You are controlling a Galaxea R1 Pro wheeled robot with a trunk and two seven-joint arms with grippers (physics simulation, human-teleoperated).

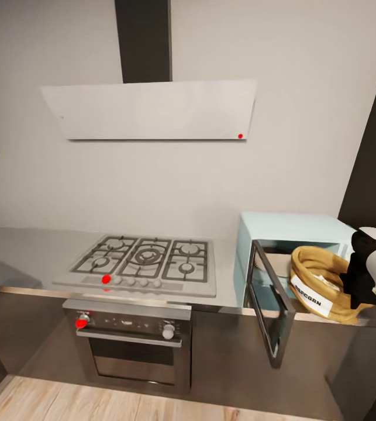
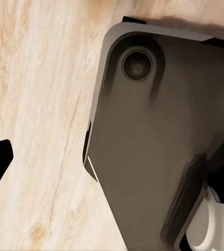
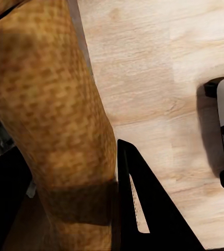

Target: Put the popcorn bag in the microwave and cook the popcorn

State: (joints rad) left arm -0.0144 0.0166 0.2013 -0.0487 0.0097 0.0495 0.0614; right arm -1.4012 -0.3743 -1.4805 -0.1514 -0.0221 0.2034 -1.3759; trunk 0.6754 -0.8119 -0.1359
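Here right claw grips popcorn bag (tilted).

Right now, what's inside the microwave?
The microwave has its door swung open. The visible strip of cavity looks bare. The popcorn bag, held at the opening by the right gripper, hides the rest. Popcorn inside the bag can't be made out.

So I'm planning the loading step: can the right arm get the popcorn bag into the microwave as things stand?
Probably yes. The right gripper holds the popcorn bag just in front of the microwave, whose door is swung open, leaving the opening free.
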